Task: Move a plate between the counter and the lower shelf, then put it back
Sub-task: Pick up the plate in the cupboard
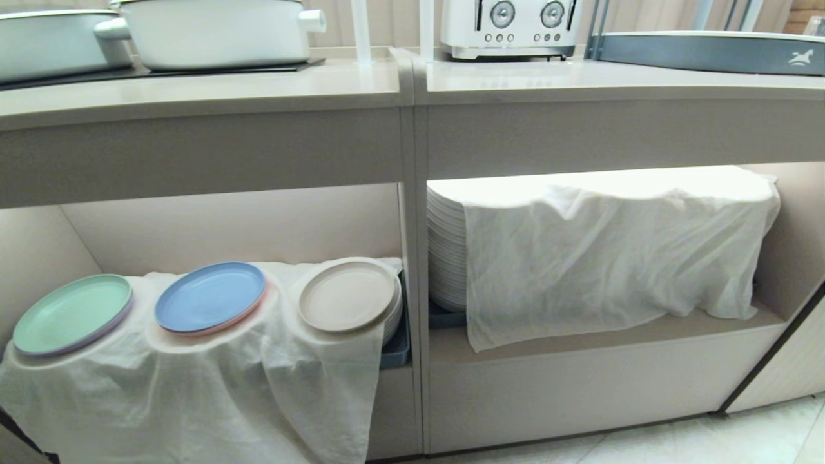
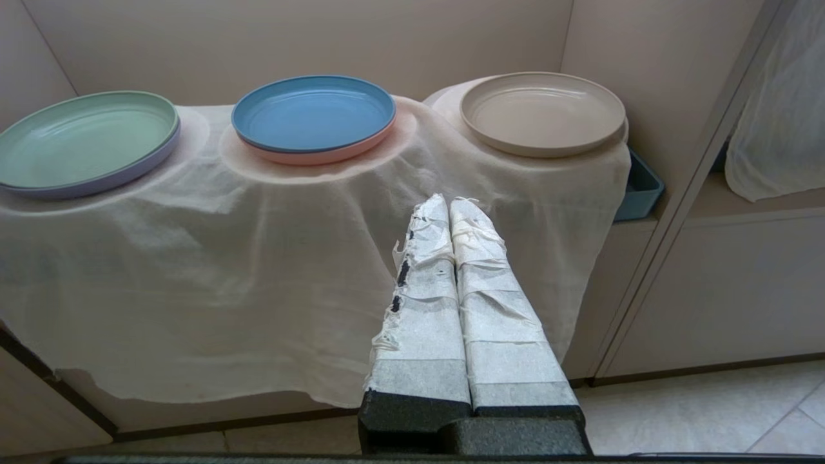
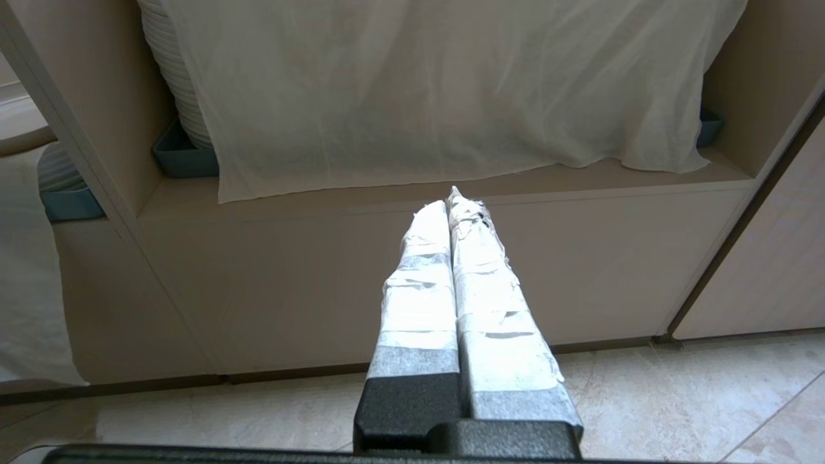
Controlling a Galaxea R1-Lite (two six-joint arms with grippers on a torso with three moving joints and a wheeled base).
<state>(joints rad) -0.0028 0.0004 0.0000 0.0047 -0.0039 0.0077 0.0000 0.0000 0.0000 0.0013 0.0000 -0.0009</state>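
Plate: the round matte cream-beige plate with a low rim (image 1: 347, 295) lies on top of a cloth-draped stack at the right end of the lower shelf (image 1: 232, 222), close to the bay's right wall.
Neighbours: a round blue plate (image 1: 210, 296) sits mid-shelf and a round mint-green plate (image 1: 72, 314) at the left end; none of the three touch.
Left gripper (image 2: 449, 205): taped fingers pressed together, holding nothing, out in front of the shelf's front edge and facing the white cloth (image 2: 213, 258).
Right gripper (image 3: 451, 205): likewise closed and empty, before the neighbouring bay.
Counter (image 1: 193, 90): above, carrying white pots on a black glass panel.
Risks: the low rim offers little to pinch, so the plate may slip; a finger could snag the loose cloth and drag the stacks; lifting may knock the right wall or the counter's underside.
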